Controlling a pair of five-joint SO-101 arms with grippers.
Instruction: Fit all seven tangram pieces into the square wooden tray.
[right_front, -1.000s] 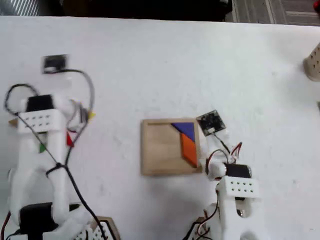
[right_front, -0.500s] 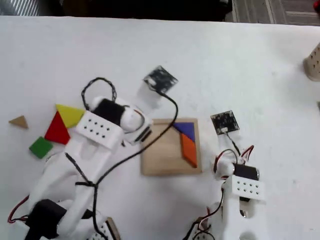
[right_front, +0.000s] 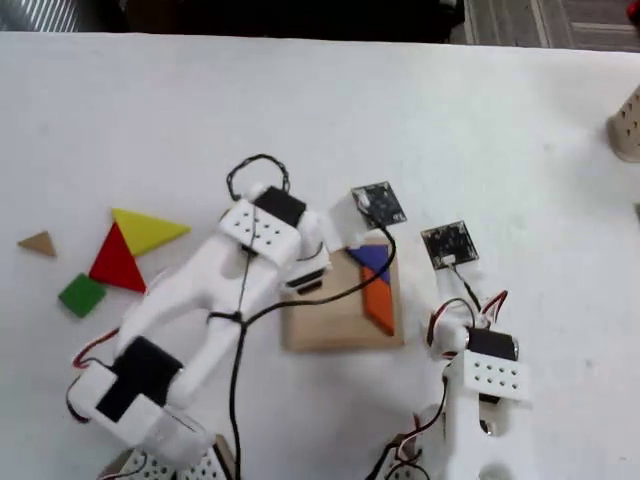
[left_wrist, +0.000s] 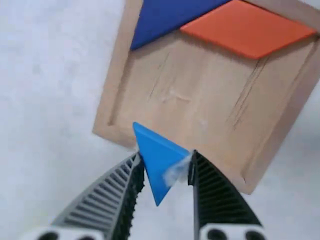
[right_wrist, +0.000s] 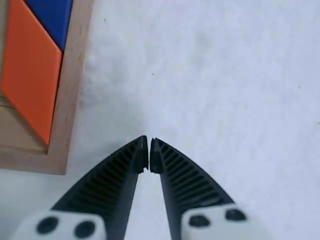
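My left gripper (left_wrist: 164, 157) is clamped on a light blue triangle (left_wrist: 154, 150), one finger pressing each side of it. The piece stands out past the fingertips, and its far point sits over the rim of the square wooden tray (left_wrist: 119, 80), close to one corner. I cannot tell whether the triangle touches the wood or hangs just above it.

Inside the tray, a dark blue piece (left_wrist: 170, 15) and an orange parallelogram (left_wrist: 250, 27) lie flat, touching each other along one edge, on the side away from the triangle I hold. The stretch of tray floor between them and my gripper is bare wood.

From the high view, the left arm runs diagonally from the near left of the white table (right_front: 450, 110) up to the tray's far left corner. Well apart to the left lie a yellow triangle (right_front: 150, 228) and a red triangle (right_front: 115, 260), touching each other, with a green square (right_front: 82, 294) near the red one and a small tan triangle (right_front: 38, 243) farther left.

My right gripper (right_wrist: 148, 142) has its fingers pinched together on nothing, over bare table just beside the tray's right rim.
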